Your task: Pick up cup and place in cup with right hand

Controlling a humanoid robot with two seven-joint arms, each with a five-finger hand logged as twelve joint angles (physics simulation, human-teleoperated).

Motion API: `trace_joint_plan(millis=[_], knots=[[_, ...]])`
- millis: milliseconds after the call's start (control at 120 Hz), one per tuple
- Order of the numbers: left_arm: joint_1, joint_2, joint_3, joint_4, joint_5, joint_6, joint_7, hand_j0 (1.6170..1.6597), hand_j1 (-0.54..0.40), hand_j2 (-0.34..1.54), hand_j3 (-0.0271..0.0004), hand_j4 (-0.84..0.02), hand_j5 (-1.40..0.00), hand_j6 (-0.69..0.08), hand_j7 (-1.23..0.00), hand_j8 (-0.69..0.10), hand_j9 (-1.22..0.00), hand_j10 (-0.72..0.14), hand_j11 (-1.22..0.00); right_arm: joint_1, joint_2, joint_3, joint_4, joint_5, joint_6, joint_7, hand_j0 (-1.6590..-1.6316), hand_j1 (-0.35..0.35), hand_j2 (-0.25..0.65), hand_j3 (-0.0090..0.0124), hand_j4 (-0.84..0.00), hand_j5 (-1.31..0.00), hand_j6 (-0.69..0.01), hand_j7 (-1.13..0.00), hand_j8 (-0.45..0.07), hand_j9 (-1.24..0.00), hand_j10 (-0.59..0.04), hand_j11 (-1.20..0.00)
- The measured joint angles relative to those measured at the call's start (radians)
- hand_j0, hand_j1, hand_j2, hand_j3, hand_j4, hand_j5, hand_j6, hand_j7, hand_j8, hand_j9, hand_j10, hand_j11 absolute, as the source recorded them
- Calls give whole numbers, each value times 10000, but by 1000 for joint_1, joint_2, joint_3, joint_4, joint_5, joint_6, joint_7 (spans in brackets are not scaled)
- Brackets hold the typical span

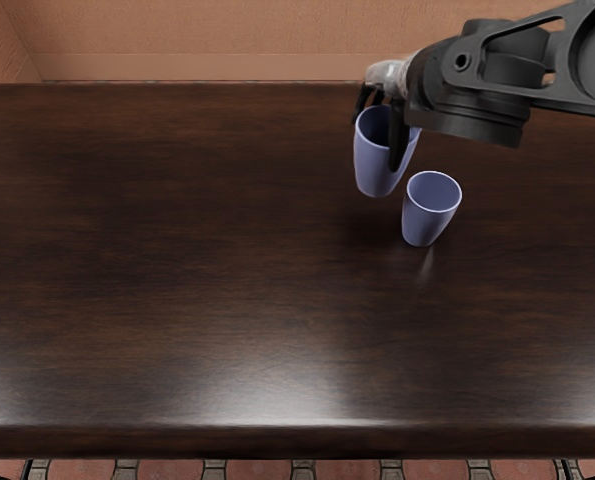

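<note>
The held cup (375, 170) is a tall, smooth periwinkle-blue one, plain all over, wide at the mouth & narrowing to a rounded base, w/ a thin paler rim and a darker, shadowed inside. It's approx. upright, mouth up, and looks to be off the tabletop, over the far half, a bit R of centre. My R hand (387, 78) has it: dark fingers (397, 135) clamped on the cup at its upper part, one running long down the side nearest the camera, others at the rim's L edge, so part of the mouth is hidden. The second cup (422, 220) is the same colour & shape, also w/ a light rim, standing upright on the table just beside the held one, to its R and nearer the camera, apart from it. Its mouth is open to view, w/ a faint reflection below its base. My R arm (487, 90), grey & black, comes in from the upper R. Table (177, 250) is dark brown wood, glossy along the near side; tan wall (227, 30) behind, reddish floor tiles (257, 470) in front.
</note>
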Motion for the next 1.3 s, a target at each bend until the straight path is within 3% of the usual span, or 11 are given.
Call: trace_joint_plan(millis=[367,1225,1300], knots=[[-1,0,0,0,0,0,0,16581,3491,2,0,-3,0,-5,0,-4,0,-3,0,-48,-88,2,33,-62,-1,0,-16566,856,-170,3,-4247,-5863,-3175,-5715,-2749,-5805,-3897,-5846],[-7,0,3,0,0,0,0,16581,3491,2,0,-3,-1,-5,0,-4,0,-3,0,-95,-143,6,-19,-112,25,0,-16565,818,-237,3,-4225,-5744,-3239,-5634,-2828,-5698,-3963,-5734],[-7,0,3,0,0,0,0,16581,3491,2,0,-3,-1,-5,0,-4,0,-3,0,-98,-144,6,-20,-116,26,0,-16561,790,-362,-5,-4211,-5732,-3246,-5615,-2816,-5681,-3995,-5697]])
